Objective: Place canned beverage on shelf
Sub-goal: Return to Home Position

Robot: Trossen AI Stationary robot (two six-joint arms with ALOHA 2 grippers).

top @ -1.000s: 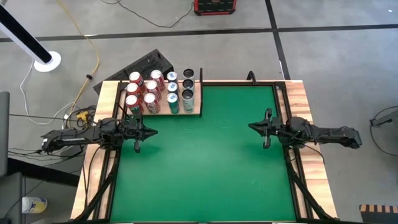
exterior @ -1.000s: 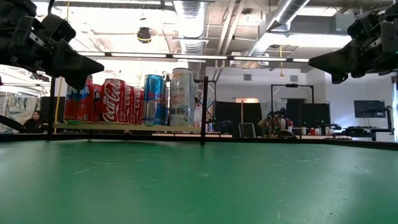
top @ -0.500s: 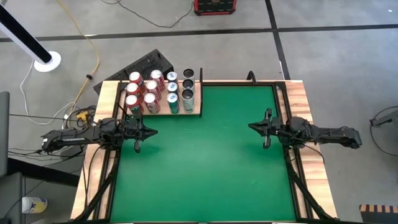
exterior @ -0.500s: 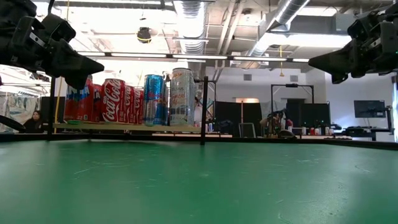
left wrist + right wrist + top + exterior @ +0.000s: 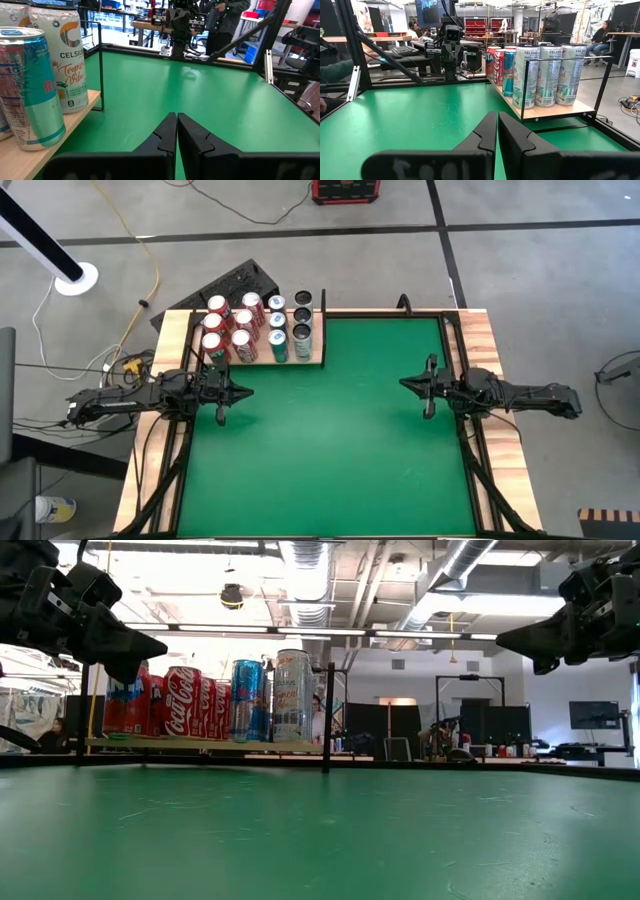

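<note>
Low cam: left gripper (image 5: pixel 160 644) covers pt of red cans (image 5: pixel 183 700) on shelf (image 5: pixel 200 744), rear rows hidden. Right gripper (image 5: pixel 503 637) opp side. Both arms level, jaws pinched closed, empty.

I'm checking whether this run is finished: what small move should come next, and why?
Probably only settle both arms at rest: the left tool and right tool are shut and empty, apart from the cans, which stand on the shelf.
</note>
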